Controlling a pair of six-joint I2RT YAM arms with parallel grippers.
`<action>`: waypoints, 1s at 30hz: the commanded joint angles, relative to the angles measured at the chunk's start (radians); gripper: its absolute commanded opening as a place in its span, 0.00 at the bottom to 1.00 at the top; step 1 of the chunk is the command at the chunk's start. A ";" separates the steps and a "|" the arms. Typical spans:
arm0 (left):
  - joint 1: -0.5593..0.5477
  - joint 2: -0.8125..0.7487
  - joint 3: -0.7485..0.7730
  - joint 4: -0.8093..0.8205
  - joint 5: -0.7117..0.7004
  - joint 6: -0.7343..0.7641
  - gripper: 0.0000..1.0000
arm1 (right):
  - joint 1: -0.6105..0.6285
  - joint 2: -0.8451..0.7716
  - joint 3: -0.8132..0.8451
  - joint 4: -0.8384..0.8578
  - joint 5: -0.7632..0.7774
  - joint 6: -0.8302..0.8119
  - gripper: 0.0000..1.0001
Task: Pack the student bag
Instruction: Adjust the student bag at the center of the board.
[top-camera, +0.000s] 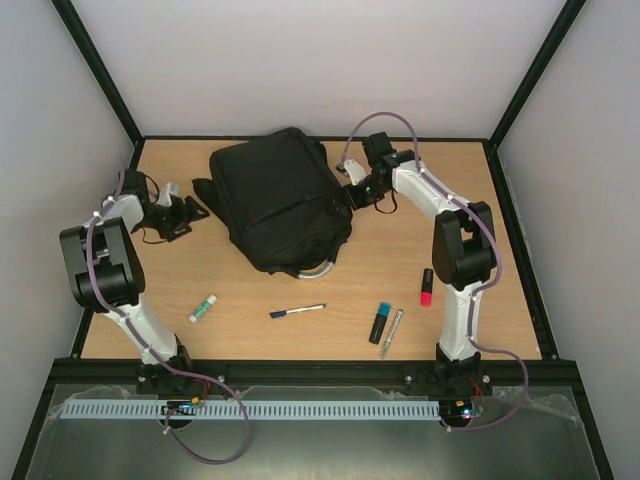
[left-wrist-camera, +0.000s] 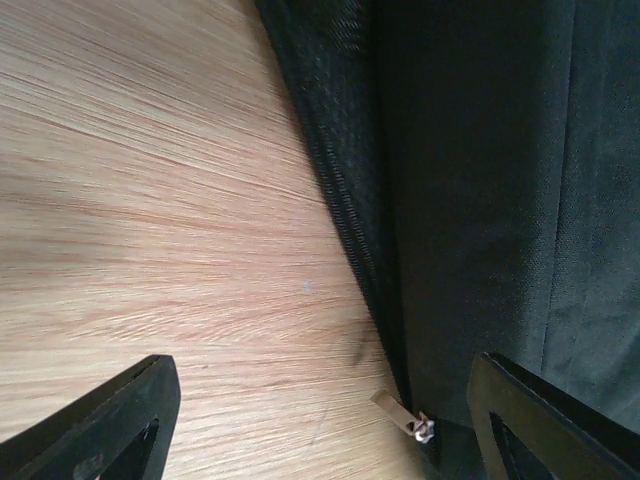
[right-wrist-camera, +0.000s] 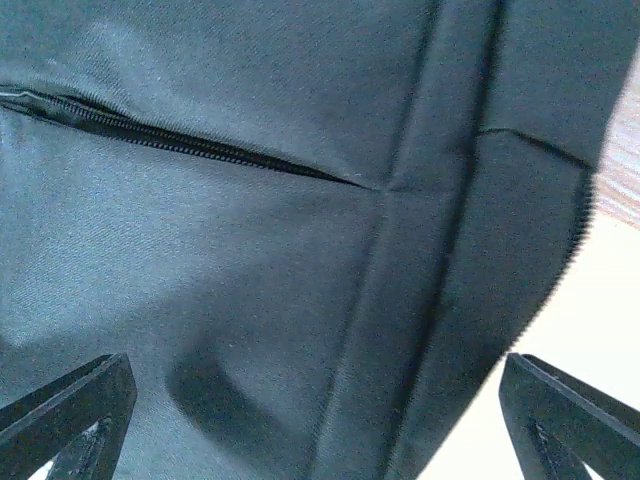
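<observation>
The student bag (top-camera: 280, 200) lies flat at the far middle of the worktop (top-camera: 470, 300), while a pen (top-camera: 297, 311) and markers (top-camera: 380, 322) lie on the near side. The left tool (top-camera: 186, 213) hovers wide open at the bag's left edge with a zip pull (left-wrist-camera: 405, 413) between its fingers, likely lined up to open it. The right tool (top-camera: 357, 190), even wider, faces the right flank beside a zip line (right-wrist-camera: 170, 140), probably to steady the fabric.

Table (top-camera: 480, 200): light wood grain, filling the middle of the top view.
Walls (top-camera: 320, 60): plain pale panels, back and both sides.
Frame (top-camera: 100, 70): black bars slanting at upper corners.
Slotted strip (top-camera: 320, 410): white, along the bottom.
Light: even, soft.
</observation>
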 joint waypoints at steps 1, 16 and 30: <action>-0.042 0.031 -0.037 0.138 0.114 -0.064 0.81 | 0.024 0.019 -0.009 -0.025 -0.047 0.016 1.00; -0.354 0.218 0.209 0.113 0.062 0.058 0.64 | 0.061 -0.121 -0.272 0.017 0.030 0.053 0.81; -0.459 0.187 0.339 0.026 -0.010 0.122 0.64 | -0.040 -0.316 -0.221 -0.039 0.173 -0.004 0.85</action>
